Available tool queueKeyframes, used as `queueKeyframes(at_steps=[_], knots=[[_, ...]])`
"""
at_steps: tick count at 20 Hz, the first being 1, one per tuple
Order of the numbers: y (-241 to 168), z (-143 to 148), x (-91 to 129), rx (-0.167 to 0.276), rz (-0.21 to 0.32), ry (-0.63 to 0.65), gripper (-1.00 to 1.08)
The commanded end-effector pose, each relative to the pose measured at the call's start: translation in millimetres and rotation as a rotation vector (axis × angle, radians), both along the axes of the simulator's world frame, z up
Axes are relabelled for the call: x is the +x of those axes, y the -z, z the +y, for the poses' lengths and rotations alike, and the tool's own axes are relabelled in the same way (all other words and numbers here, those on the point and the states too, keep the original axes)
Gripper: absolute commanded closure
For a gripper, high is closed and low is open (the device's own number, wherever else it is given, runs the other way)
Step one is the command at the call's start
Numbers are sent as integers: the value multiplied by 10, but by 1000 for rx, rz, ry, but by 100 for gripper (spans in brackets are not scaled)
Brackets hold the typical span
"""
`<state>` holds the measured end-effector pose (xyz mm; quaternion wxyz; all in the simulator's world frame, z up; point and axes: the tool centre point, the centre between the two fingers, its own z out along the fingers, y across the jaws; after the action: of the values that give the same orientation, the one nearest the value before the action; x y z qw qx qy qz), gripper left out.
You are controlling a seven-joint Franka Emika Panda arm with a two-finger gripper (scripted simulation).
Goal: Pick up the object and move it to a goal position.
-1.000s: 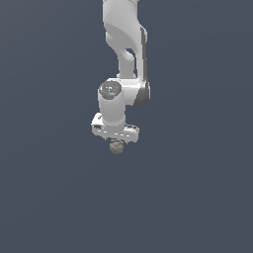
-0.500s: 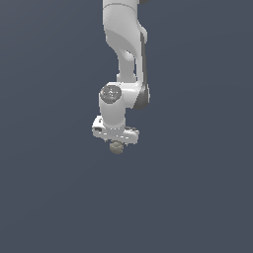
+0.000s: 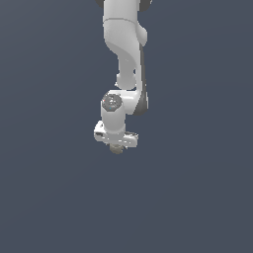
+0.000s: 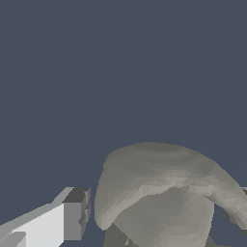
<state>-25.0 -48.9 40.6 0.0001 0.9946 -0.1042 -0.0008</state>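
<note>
The object (image 3: pixel 116 149), a small knobbly grey-tan lump, sits between the fingertips of my white gripper (image 3: pixel 116 146) at the middle of the exterior view. The gripper hangs from the arm, points down and is open around the object. In the wrist view the object (image 4: pixel 159 193) fills the lower middle and looks large. One dark-tipped white finger (image 4: pixel 72 214) shows beside it; the other finger is almost wholly hidden behind the lump.
Only a plain dark blue-grey background shows around the arm (image 3: pixel 123 44) in both views. No table, edge, marker or other object is visible.
The gripper, still open, has moved a little lower over the object and slightly towards the exterior view's right. The object has stayed where it was.
</note>
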Motion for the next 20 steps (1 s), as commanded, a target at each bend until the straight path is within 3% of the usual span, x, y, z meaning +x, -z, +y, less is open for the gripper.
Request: queueKeyframes(at_steps=[1,13,20], knots=[[11,0,7,0,-1,0,108],[2,10,1,0,-1,0,108],[-47,219,-109,0,-1,0,108]])
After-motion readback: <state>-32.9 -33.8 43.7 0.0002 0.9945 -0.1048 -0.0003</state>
